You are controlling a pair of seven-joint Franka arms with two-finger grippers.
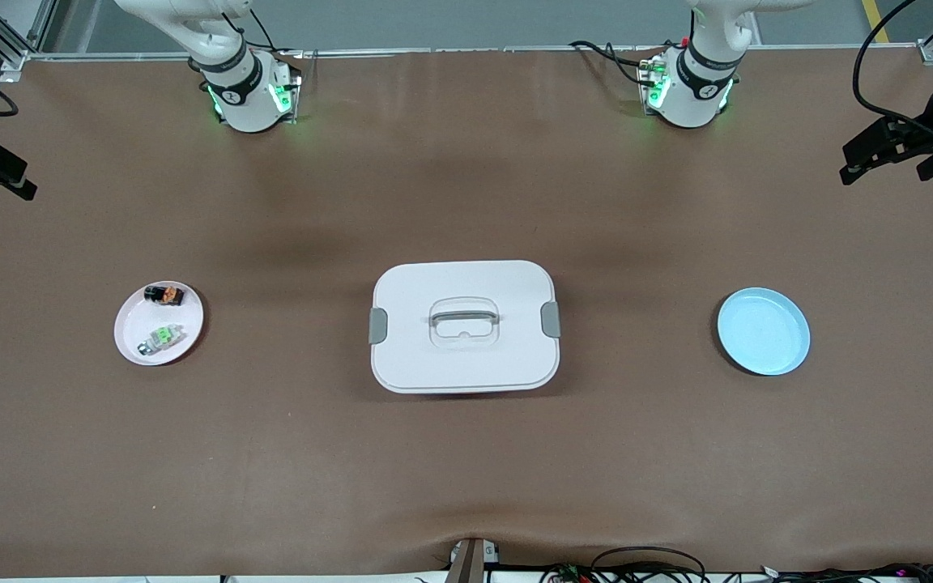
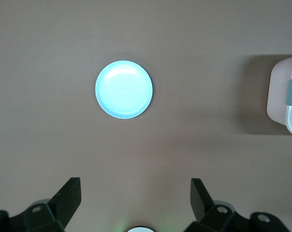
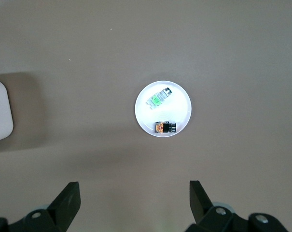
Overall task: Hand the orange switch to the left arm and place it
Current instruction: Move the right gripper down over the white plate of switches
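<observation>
Two switches lay on a small white plate (image 1: 128, 332) toward the right arm's end of the worktop (image 1: 466, 470): the orange switch (image 1: 165, 295), black-bodied with its orange face showing, on the part of the plate farther from the front camera, and a green-and-clear switch (image 1: 160, 338) nearer to that camera, apart from it. In the right wrist view the same plate (image 3: 181, 104) held the orange switch (image 3: 164, 127) and the green-and-clear switch (image 3: 159, 98), neither touched by anything.

The box (image 1: 464, 325), white with grey side clips and a recessed grey lid handle, sat closed in the middle of the worktop, between the white plate and a light blue plate (image 1: 763, 331) toward the left arm's end. Both plates were well apart from the box.

The right gripper (image 3: 134, 205) hung high over bare worktop near the white plate, its fingers (image 3: 67, 202) spread wide and holding nothing. The left gripper (image 2: 135, 202) hung high over bare worktop near the blue plate (image 2: 124, 89), its fingers (image 2: 68, 198) likewise spread wide and empty; an edge of the box (image 2: 286, 94) showed in its wrist view. Both arms waited aloft, well away from the box.
</observation>
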